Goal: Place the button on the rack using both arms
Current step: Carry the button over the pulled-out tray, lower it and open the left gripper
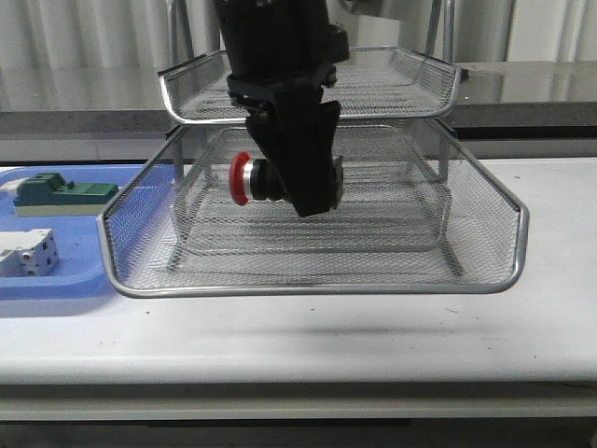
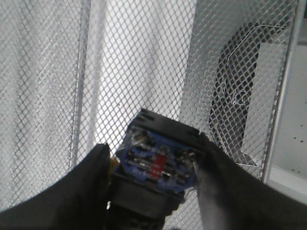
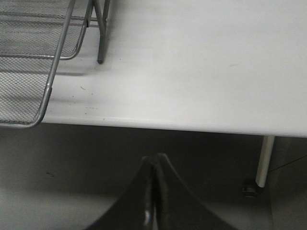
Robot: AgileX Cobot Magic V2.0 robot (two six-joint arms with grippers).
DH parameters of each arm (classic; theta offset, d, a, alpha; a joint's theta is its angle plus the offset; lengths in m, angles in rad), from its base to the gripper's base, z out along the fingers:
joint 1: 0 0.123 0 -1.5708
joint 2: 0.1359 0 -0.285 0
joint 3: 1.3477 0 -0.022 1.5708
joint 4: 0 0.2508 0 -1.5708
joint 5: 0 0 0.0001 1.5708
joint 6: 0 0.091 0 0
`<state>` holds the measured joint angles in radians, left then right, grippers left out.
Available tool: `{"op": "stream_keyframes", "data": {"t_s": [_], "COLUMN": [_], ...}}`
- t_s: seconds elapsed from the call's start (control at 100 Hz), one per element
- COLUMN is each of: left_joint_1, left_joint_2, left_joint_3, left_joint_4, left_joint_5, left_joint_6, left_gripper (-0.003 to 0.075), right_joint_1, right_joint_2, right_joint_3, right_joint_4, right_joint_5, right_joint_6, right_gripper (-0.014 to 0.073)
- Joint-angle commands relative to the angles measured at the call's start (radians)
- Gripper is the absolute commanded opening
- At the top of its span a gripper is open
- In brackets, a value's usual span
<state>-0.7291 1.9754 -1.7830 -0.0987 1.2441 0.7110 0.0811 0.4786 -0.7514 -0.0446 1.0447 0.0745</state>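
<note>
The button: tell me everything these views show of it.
The button has a round red head, a silvery collar, a black barrel and a blue rear block with a small red mark. It lies on its side, head towards the blue tray, clamped in the left claw above the mesh of the rack, in its pulled-out lower tray. Only the claw's fingers visibly touch it.

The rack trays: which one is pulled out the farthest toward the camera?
The lowest visible tray of the rack; its front rim reaches far forward of the top tray, and the left gripper holds the button above it.
</note>
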Motion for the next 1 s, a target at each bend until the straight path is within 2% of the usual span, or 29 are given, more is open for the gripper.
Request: {"op": "stream_keyframes", "data": {"t_s": [0.0, 0.09, 0.16, 0.28, 0.37, 0.59, 0.84, 0.99], "left_joint_1": [-0.007, -0.007, -0.007, -0.007, -0.007, -0.007, -0.005, 0.020], "left_joint_2": [-0.048, -0.048, -0.048, -0.048, -0.048, -0.048, -0.071, -0.127], "left_joint_3": [-0.026, -0.026, -0.026, -0.026, -0.026, -0.026, -0.032, -0.032], "left_joint_4": [-0.020, -0.020, -0.020, -0.020, -0.020, -0.020, -0.020, -0.020], "left_joint_5": [-0.029, -0.031, -0.031, -0.033, -0.043, -0.050, 0.012, 0.034], "left_joint_6": [-0.007, -0.007, -0.007, -0.007, -0.007, -0.010, -0.013, -0.067], "left_gripper": [0.0005, 0.0087, 0.0197, 0.0428, 0.0524, 0.0541, 0.0536, 0.0536], "right_joint_1": [-0.002, -0.002, -0.002, -0.002, -0.002, -0.002, -0.002, -0.002], "right_joint_2": [0.006, 0.006, 0.006, 0.006, 0.006, 0.006, 0.006, 0.006], "right_joint_3": [-0.032, -0.032, -0.032, -0.032, -0.032, -0.032, -0.032, -0.032], "right_joint_4": [-0.012, -0.012, -0.012, -0.012, -0.012, -0.012, -0.012, -0.012], "right_joint_5": [-0.057, -0.057, -0.057, -0.057, -0.057, -0.057, -0.057, -0.057], "right_joint_6": [0.001, 0.001, 0.001, 0.001, 0.001, 0.001, 0.001, 0.001], "right_gripper": [-0.0063, -0.0063, -0.0063, -0.0063, -0.0063, -0.0063, -0.0063, -0.0063]}}
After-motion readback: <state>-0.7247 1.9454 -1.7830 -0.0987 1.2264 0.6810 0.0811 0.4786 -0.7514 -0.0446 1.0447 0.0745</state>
